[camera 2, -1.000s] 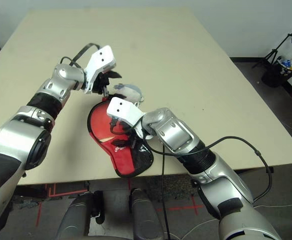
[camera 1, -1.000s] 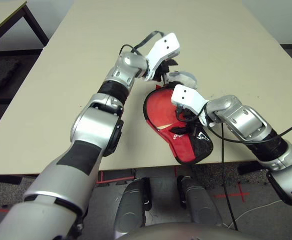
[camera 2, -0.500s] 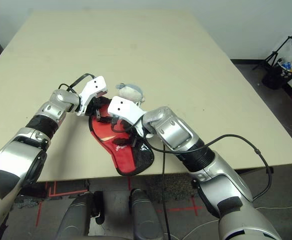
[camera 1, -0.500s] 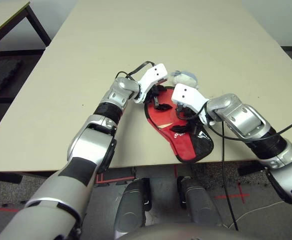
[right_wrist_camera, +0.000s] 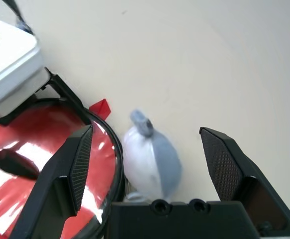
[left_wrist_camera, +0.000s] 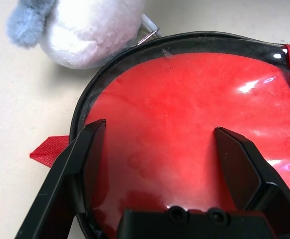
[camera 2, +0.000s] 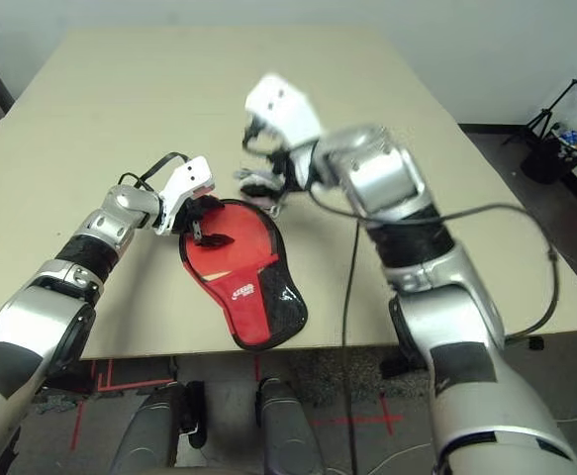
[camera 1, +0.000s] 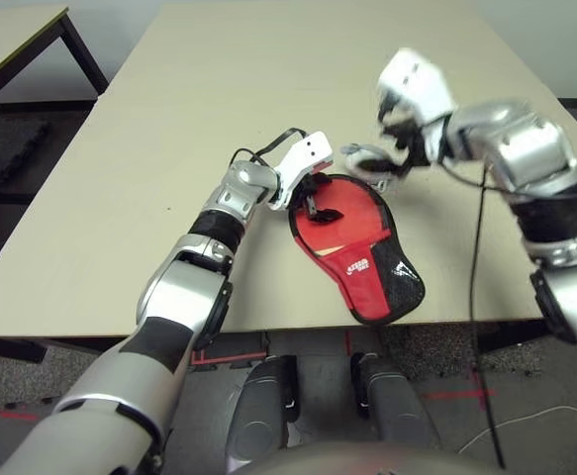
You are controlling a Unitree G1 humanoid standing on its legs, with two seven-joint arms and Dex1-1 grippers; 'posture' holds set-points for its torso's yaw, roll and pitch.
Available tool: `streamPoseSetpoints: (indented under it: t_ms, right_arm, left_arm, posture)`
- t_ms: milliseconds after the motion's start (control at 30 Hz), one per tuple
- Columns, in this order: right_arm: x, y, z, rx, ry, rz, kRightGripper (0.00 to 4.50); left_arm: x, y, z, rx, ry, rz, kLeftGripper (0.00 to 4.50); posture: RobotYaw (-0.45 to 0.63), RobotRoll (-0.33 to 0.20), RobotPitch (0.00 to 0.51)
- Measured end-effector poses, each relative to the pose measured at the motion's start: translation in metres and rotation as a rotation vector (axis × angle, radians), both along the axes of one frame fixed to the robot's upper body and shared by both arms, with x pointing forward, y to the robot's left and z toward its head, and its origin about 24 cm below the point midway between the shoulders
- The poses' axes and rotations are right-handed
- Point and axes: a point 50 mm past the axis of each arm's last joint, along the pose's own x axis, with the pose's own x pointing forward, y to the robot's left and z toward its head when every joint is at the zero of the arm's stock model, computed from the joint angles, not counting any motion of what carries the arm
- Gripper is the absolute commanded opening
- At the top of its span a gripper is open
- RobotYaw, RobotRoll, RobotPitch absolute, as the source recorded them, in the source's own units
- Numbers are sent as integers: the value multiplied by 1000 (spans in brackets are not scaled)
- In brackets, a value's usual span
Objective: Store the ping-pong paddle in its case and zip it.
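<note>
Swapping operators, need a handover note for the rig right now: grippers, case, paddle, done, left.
Left gripper: open, over the round end of the case.
Right gripper: open, over the table by the plush charm.
Case: on the table near its front edge, handle end toward the robot.
Paddle: looks to be inside, red showing through the clear window.
Done: paddle apparently in.
Left: check the zip all round, close it if needed; I can't tell whether it's closed.

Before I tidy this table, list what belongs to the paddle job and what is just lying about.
Part of the job:
- red and black paddle case
- left gripper, fingers open over the case
- right gripper, fingers open
- grey and white plush toy, clipped to the case's zip

Just lying about:
- nothing
</note>
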Motion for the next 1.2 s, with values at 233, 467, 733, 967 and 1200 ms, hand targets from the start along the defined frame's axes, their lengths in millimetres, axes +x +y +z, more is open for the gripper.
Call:
streamPoseSetpoints:
  t_ms: [233,467,733,967,1200]
  right_arm:
    - [17,5,-40,-111,54,5,4500]
    - [37,3,-53,-237,16,-18,4500]
    - [46,-3,-63,-322,5,-51,2611]
    - [48,-15,-60,-323,-7,-112,607]
    - [34,-45,-61,-360,5,-164,240]
  left_arm:
    - [-1,-5,-1,-11,4,-13,4487]
    - [-2,-4,-2,-19,1,-5,4487]
    - [-4,-6,-4,-33,2,-7,4500]
    - [-5,-8,-4,-37,2,-12,4500]
    - [-6,-15,-5,-42,5,-29,4500]
  posture:
    - [-60,0,150]
    - [-42,0,148]
    - [-37,0,147]
    - [-59,0,150]
    - [-84,0,155]
